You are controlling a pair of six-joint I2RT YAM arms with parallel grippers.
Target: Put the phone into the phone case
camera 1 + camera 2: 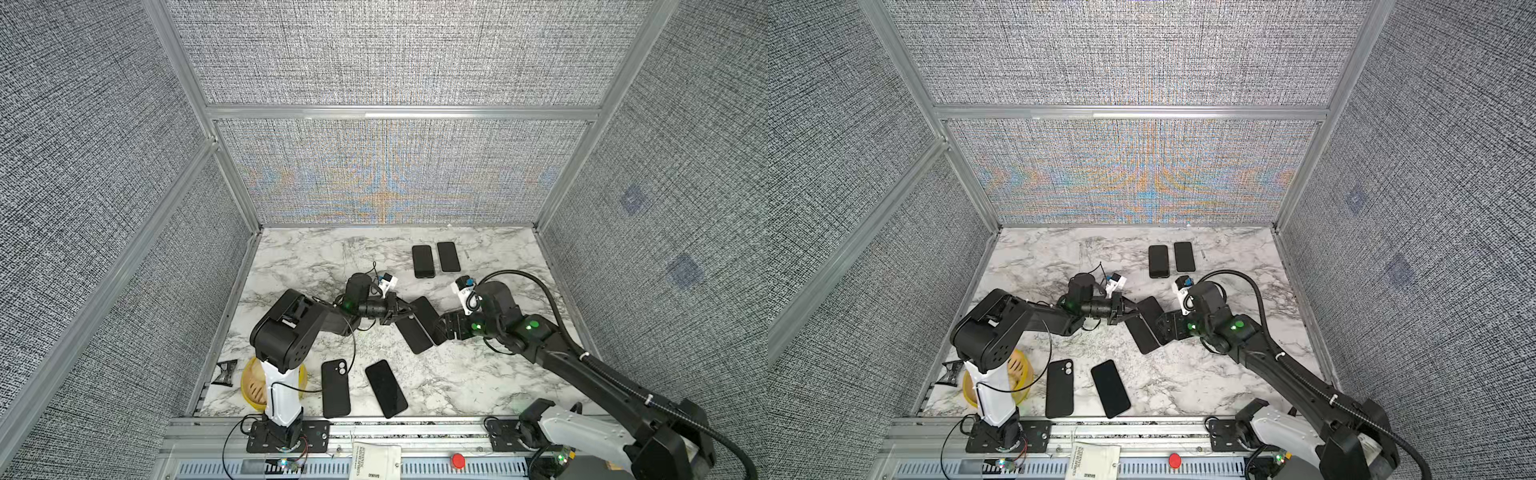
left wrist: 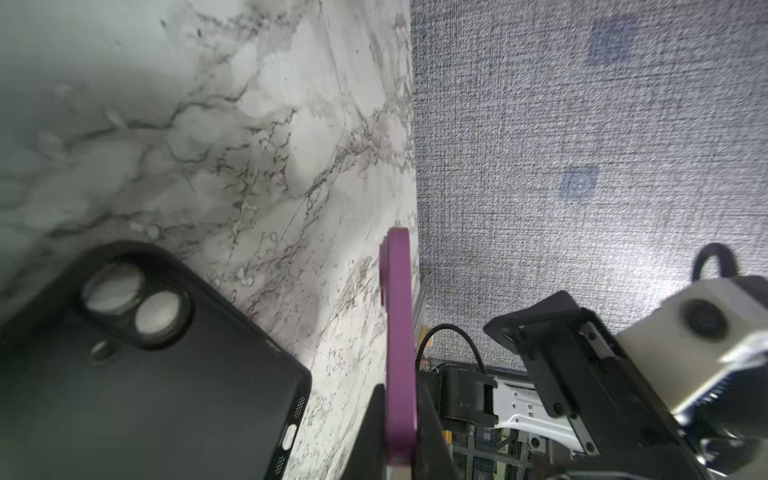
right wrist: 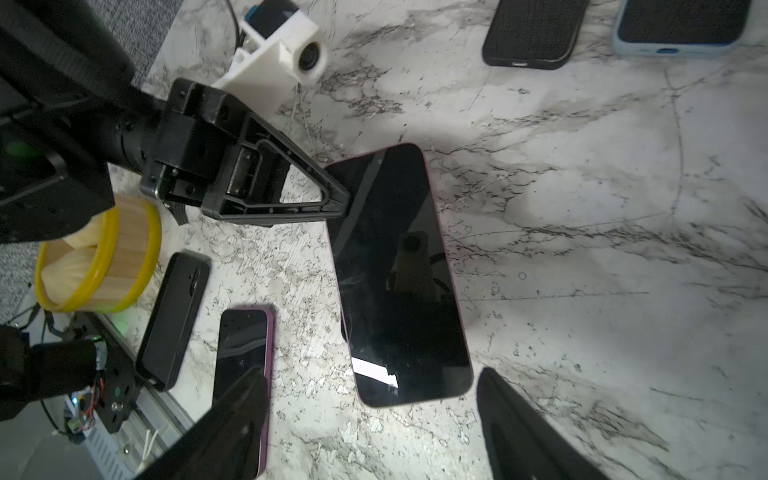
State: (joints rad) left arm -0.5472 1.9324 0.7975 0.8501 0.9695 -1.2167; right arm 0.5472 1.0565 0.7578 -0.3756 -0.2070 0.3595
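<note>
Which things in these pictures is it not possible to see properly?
phone case: left wrist view, cut off by the frame edge.
phone: left wrist view, edge-on, screen unseen.
right gripper: right wrist view, fingers cut off by bottom edge.
yellow basket: top views, left arm covers part.

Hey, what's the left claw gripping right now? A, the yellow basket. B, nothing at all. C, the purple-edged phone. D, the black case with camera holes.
C: the left claw is shut on the purple-edged phone, whose rim sits pinched in it in the left wrist view.
</note>
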